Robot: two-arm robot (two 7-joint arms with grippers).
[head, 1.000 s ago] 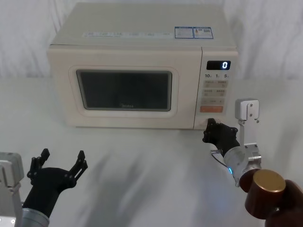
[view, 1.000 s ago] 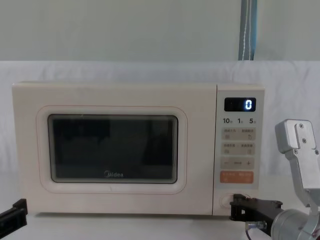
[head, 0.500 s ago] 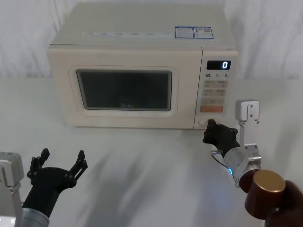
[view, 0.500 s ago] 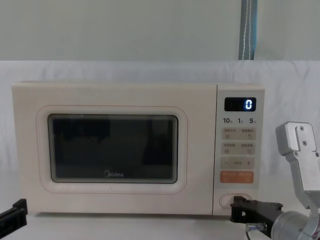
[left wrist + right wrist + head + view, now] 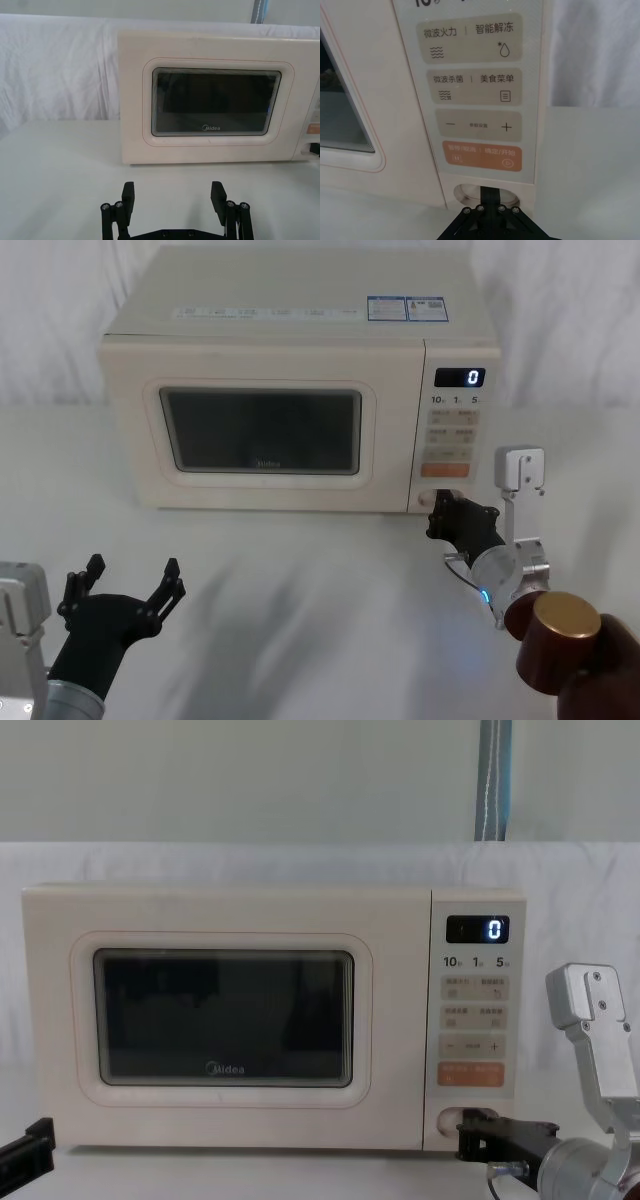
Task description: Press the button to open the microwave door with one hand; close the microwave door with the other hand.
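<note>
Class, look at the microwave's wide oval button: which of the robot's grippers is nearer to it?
Right. The right gripper has its shut tips on the button; the left gripper hovers open, low in front of the door's left side.

The head view looks forward and down at the microwave (image 5: 290, 390), taking in its top and front. The chest view sits lower, facing the microwave door (image 5: 225, 1020) squarely from the front. The left wrist view looks from low over the tabletop (image 5: 60, 165) — farther back — at the same door. The right wrist view is very near the keypad panel (image 5: 472, 95) and the button (image 5: 470, 191) — parts the chest view also shows.
</note>
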